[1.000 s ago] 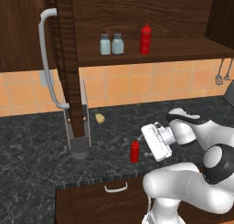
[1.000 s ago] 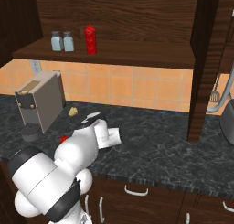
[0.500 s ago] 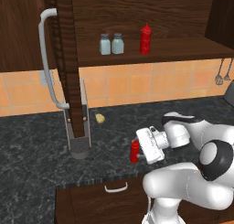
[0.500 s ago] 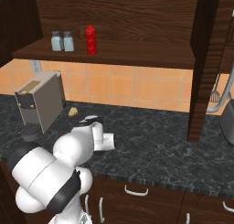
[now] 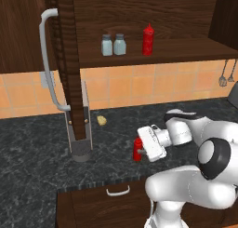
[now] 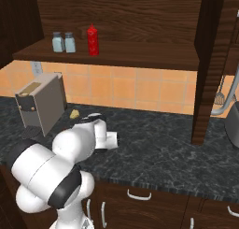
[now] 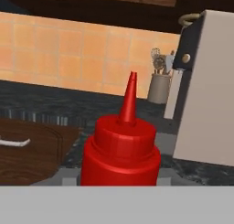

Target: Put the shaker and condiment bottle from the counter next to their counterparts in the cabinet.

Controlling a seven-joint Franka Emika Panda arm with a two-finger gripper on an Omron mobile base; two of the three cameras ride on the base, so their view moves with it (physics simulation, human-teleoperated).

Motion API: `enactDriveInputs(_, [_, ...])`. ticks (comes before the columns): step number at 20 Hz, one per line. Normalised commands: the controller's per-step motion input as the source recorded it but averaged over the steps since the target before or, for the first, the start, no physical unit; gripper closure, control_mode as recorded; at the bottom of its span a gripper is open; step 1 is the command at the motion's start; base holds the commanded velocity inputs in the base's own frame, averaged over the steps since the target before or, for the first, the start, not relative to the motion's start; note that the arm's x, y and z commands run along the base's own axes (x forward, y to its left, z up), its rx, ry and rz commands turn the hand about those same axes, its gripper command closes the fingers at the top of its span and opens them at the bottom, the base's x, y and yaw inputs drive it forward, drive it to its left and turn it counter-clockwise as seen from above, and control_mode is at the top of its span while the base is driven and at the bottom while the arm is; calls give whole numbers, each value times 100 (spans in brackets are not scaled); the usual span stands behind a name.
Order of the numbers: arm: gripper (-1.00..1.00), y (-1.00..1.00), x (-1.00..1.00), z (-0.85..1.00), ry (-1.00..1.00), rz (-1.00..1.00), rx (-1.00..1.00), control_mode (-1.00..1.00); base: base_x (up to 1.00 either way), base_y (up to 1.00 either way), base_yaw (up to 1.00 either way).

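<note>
In the left base view, the cabinet door (image 5: 60, 59) is standing open. Two shakers (image 5: 113, 44) and a red bottle (image 5: 148, 40) are sitting on the cabinet (image 5: 186, 50) shelf. Just above the counter (image 5: 37, 152) a second red condiment bottle (image 5: 137, 149) is being held upright in the gripper (image 5: 144, 150). The hand view is showing its nozzle (image 7: 129, 97) close up, with a coffee machine beside it. The jaws are clamping the bottle.

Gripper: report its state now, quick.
Gripper: shut on the slim red squeeze bottle just above the counter.
</note>
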Motion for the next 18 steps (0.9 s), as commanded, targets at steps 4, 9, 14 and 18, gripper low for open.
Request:
enactDriveInputs(4, [100, -4, -7, 81, -1, -11, 0, -100, 0, 0, 0])
enactDriveInputs(9, [100, -27, -22, 74, 0, -25, 5, -100, 0, 0, 0])
enactDriveInputs(14, [100, -21, -2, 71, 0, -38, 4, -100, 0, 0, 0])
enactDriveInputs(18, [100, -12, 0, 76, 0, -36, 2, -100, 0, 0, 0])
